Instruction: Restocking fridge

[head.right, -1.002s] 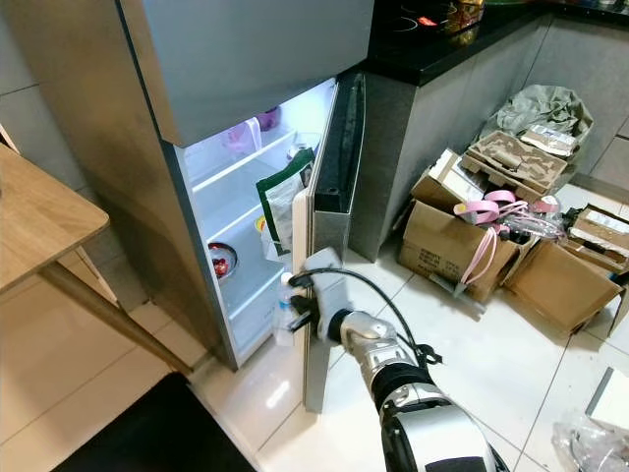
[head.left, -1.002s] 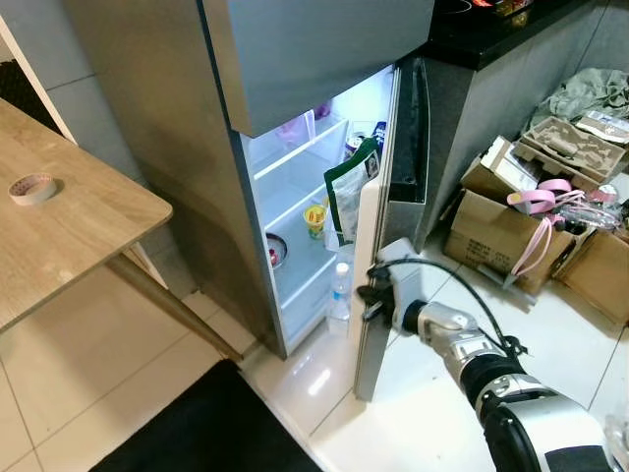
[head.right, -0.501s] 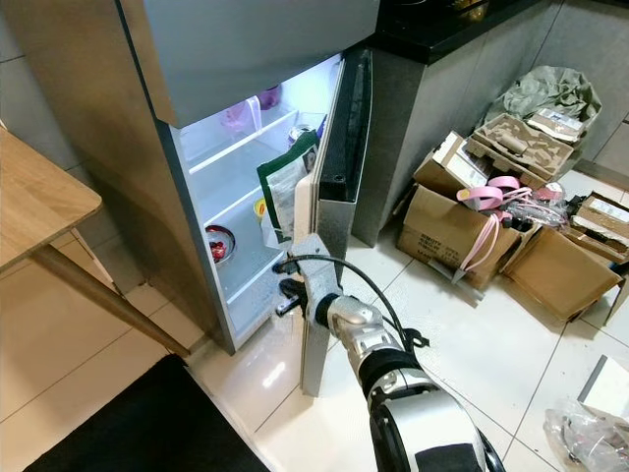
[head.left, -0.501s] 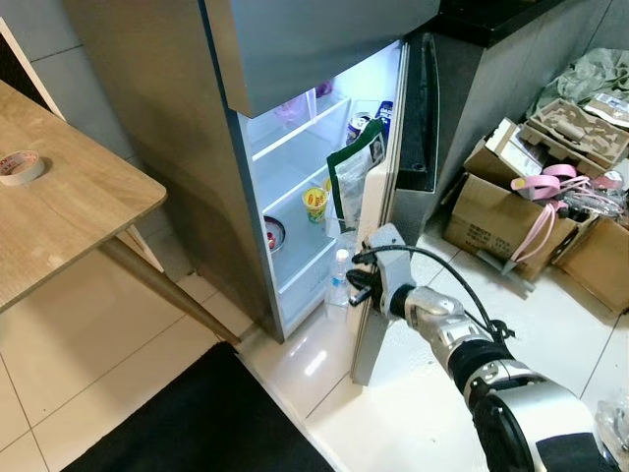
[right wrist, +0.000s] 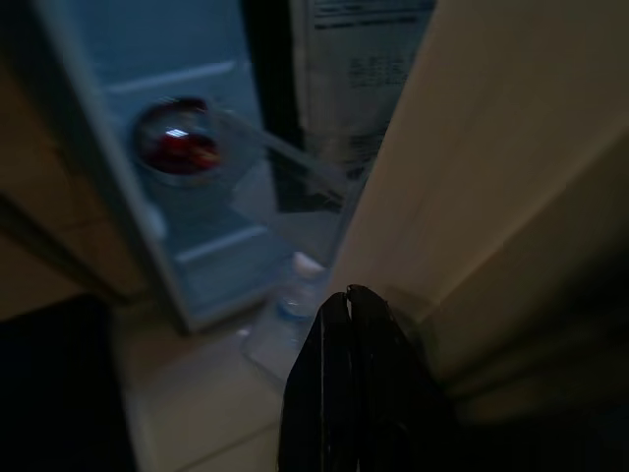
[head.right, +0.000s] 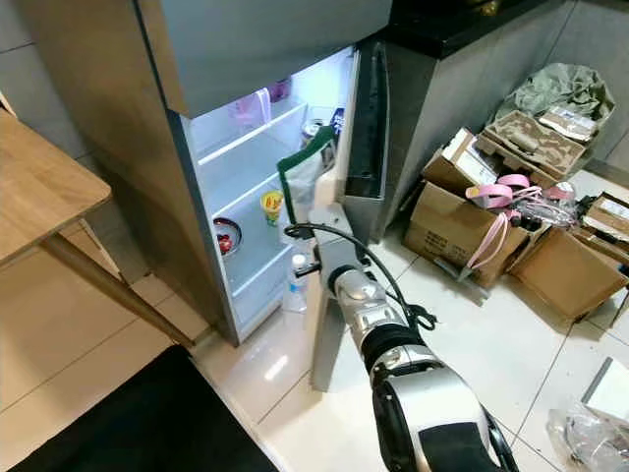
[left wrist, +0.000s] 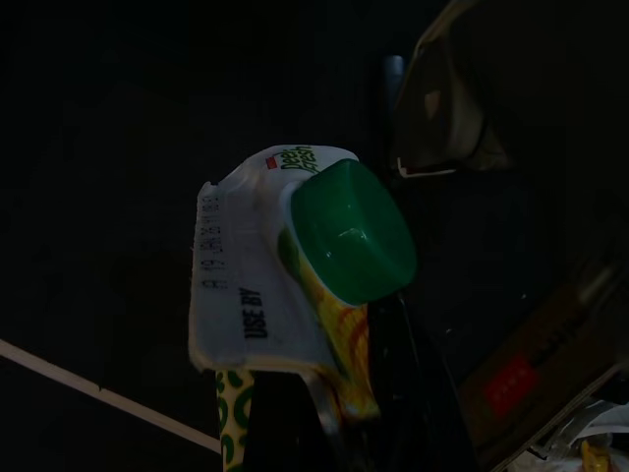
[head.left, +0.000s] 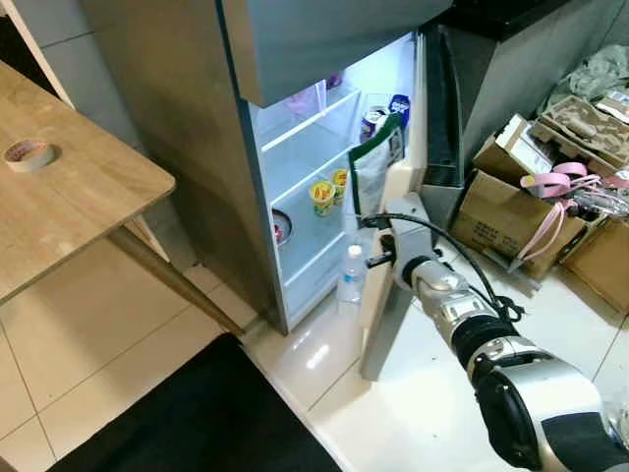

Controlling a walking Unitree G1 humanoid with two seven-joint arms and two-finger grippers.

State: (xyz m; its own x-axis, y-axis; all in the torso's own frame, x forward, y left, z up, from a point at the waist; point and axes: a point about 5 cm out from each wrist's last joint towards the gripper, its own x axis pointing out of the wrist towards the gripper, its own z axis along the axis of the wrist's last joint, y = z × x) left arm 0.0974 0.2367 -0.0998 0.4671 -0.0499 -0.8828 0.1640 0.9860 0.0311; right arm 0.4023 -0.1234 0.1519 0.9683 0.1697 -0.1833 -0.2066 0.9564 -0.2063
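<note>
The fridge's lower door [head.left: 374, 329] stands partly open, with the lit shelves showing. My right gripper [head.left: 376, 260] is shut, its black fingertips [right wrist: 346, 313] against the door's cream inner edge, about halfway up. In the door shelf stands a green-and-white bag [head.left: 373, 172]. A water bottle [head.left: 351, 278] sits low, just inside the opening. On a shelf are yellow cups [head.left: 322, 195], with a bowl [head.left: 281, 226] beside them. In the dark left wrist view my left gripper [left wrist: 334, 413] is shut on a white carton [left wrist: 251, 285] with a green cap [left wrist: 349, 231].
A wooden table [head.left: 79, 206] with a tape roll [head.left: 27, 153] stands to the left. Cardboard boxes [head.left: 506, 202] with clutter crowd the floor right of the fridge. A black mat [head.left: 216, 423] lies on the tiles in front.
The lower door has swung wider with my right gripper at its edge, so more of the shelves and a second yellow cup show. The head view has shifted.
</note>
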